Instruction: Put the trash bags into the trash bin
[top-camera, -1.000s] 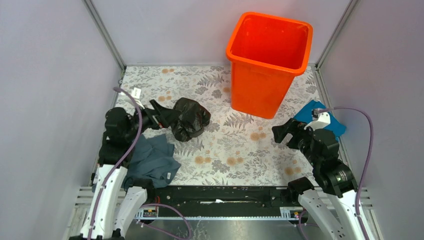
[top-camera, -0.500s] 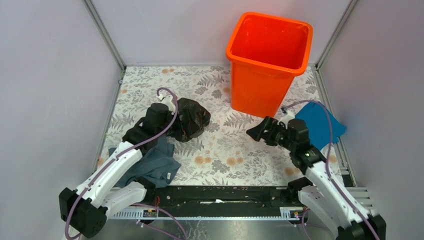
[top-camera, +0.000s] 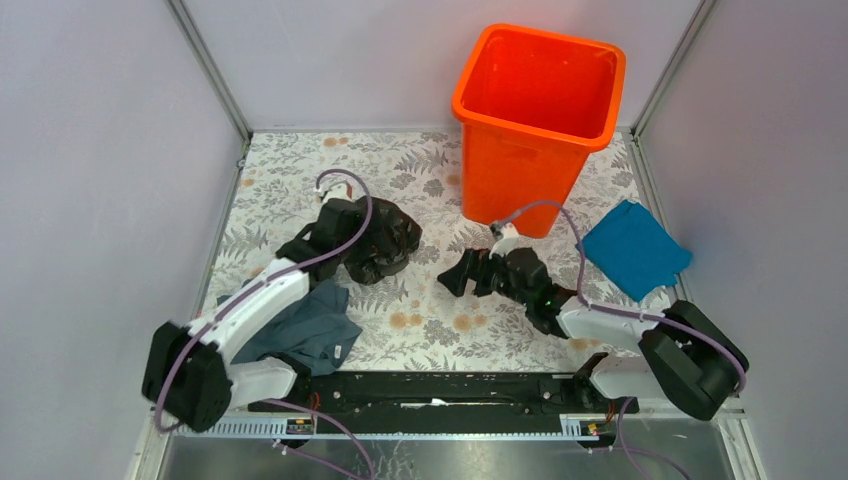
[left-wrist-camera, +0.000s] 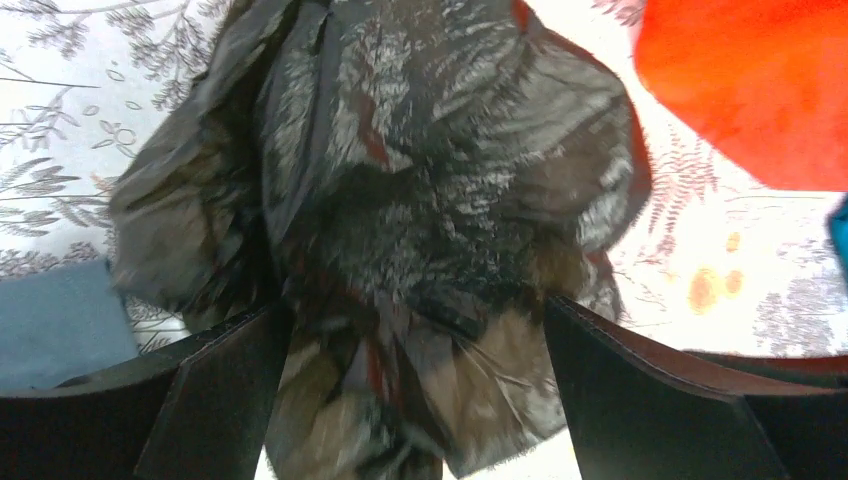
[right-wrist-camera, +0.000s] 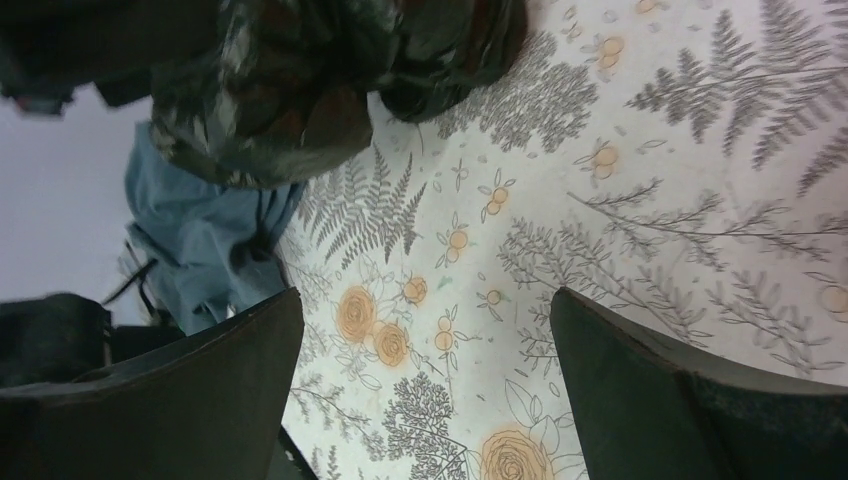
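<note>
left gripper (left-wrist-camera: 417, 305): jaws spread wide, straddling trash bags (top-camera: 392, 235)
right gripper (top-camera: 458, 274): spread wide, nothing between the fingers, low over table (top-camera: 440, 320)
trash bags: crumpled on table, left of trash bin (top-camera: 515, 185)
trash bin: upright, far edge

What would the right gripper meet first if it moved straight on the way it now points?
Probably the trash bag, ahead of the right gripper; only flowered table lies between. Height is unclear: the table might come first.
</note>
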